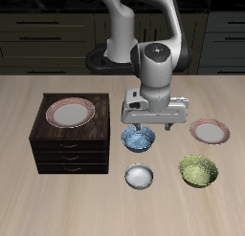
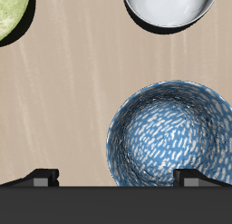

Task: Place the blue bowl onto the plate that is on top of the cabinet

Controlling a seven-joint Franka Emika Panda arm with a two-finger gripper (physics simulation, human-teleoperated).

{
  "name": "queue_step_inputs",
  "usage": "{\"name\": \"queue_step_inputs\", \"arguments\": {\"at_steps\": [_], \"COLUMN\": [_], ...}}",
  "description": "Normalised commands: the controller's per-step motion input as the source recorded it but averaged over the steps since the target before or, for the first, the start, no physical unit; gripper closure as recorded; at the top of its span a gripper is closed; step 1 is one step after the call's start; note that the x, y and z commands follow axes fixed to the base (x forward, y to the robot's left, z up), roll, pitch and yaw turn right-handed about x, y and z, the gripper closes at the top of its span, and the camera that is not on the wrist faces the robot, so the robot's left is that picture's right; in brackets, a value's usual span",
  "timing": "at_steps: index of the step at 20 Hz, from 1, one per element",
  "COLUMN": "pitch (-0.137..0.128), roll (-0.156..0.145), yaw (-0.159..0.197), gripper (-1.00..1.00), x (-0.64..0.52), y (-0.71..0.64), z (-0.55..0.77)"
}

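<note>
Exterior view: we've got the gripper [image 1: 140,131] hanging over the blue bowl [image 1: 138,138], jaws spread wide, gripping nothing. Bowl sits upright mid-tabletop beside the cabinet [image 1: 67,144] carrying the plate [image 1: 71,112]. White bowl [image 1: 140,176] and green bowl [image 1: 198,170] sit nearer the front edge.

The light wooden table [image 1: 38,197] carries five things directly. The dark brown cabinet [image 1: 67,149] sits on it toward one side — three stacked drawers face the front edge. Just beside the cabinet rests the blue bowl [image 1: 138,138], its mottled inside open upward. Nearer the front edge stand the white-grey bowl [image 1: 140,176] and the green leafy bowl [image 1: 198,170], apart from each other. Farther back — beyond the green one — a second red-rimmed plate [image 1: 209,133] lies flat on the tabletop.
</note>
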Motion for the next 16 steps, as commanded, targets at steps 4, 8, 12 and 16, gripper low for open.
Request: {"name": "queue_step_inputs", "arguments": {"at_steps": [4, 8, 12, 16], "pitch": [0.042, 0.025, 0.025, 0.02], "roll": [-0.006, 0.008, 0.011, 0.013], "yaw": [-0.017, 0.007, 0.008, -0.007], "gripper": [-1.0, -1.0, -1.0, -1.0], "x": [0.06, -0.01, -0.06, -0.03], "y": [-0.04, 0.04, 0.09, 0.05], "z": [-0.28, -0.18, -0.18, -0.16]}}
